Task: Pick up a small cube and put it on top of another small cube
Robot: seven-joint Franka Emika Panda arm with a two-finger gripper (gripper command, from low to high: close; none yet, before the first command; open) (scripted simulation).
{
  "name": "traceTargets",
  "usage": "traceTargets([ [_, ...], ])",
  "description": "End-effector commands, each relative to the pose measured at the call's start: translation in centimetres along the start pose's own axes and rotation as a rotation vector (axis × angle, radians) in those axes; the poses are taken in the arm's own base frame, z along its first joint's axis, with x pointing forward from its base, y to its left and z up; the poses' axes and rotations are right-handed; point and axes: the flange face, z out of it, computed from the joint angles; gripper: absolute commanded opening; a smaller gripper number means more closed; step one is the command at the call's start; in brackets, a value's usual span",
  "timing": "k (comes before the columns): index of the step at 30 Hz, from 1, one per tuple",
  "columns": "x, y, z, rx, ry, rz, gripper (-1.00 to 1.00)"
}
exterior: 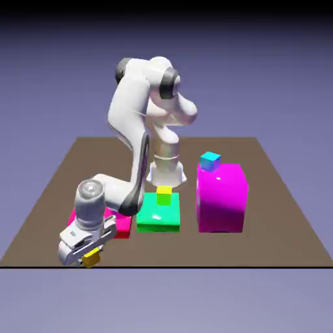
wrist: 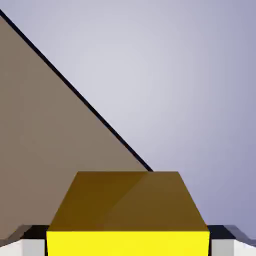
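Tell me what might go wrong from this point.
The yellow cube sits between the fingertips near the table's front edge, so a slip might send it over. If the blue cube is the target, it perches near the magenta block's edge, and a nudge could topple it.

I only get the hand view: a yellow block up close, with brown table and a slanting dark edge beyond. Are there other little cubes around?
Observer: Yes, a small cyan cube sits on top of the big magenta block.
Operator: Ooh, any more?
Observer: A small yellow-green cube rests on the flat green block.
Operator: And where is my claw in all this?
Observer: In the exterior view the claw is at the lower left, with the arm partly hiding a red block.
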Motion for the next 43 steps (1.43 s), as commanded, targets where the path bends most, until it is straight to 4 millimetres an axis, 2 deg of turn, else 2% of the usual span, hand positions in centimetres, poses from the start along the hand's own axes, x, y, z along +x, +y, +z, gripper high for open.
traceTargets([
  [1, -0.1, 0.1, -1.7, -0.001, 0.001, 0.0, -1.0],
  [2, -0.2, 0.1, -3.4, 0.0, 0.001, 0.0, -1.0],
  [4, -1.4, -1.4, -5.2, 0.029, 0.002, 0.073, -1.0],
  [12, -6.9, -7.8, -11.2, 0.124, -0.018, 0.345, -1.0],
  [18, -12.1, -12.5, -14.3, 0.164, -0.053, 0.533, -1.0],
  [23, -16.9, -16.1, -15.8, 0.173, -0.088, 0.686, -1.0],
  [31, -24.9, -20.6, -15.8, 0.142, -0.138, 0.94, -1.0],
  [33, -25.2, -20.8, -15.7, 0.14, -0.139, 0.95, -1.0],
  [39, -25.2, -21.9, -8.9, 0.14, -0.139, 0.95, -1.0],
  [40, -25.2, -21.9, -8.8, 0.14, -0.139, 0.95, -1.0],
  [41, -25.2, -21.9, -8.8, 0.14, -0.139, 0.95, 1.0],
  [42, -25.2, -21.9, -8.8, 0.14, -0.139, 0.95, 1.0],
  [43, -25.0, -21.8, -9.9, 0.141, -0.14, 0.95, 1.0],
])
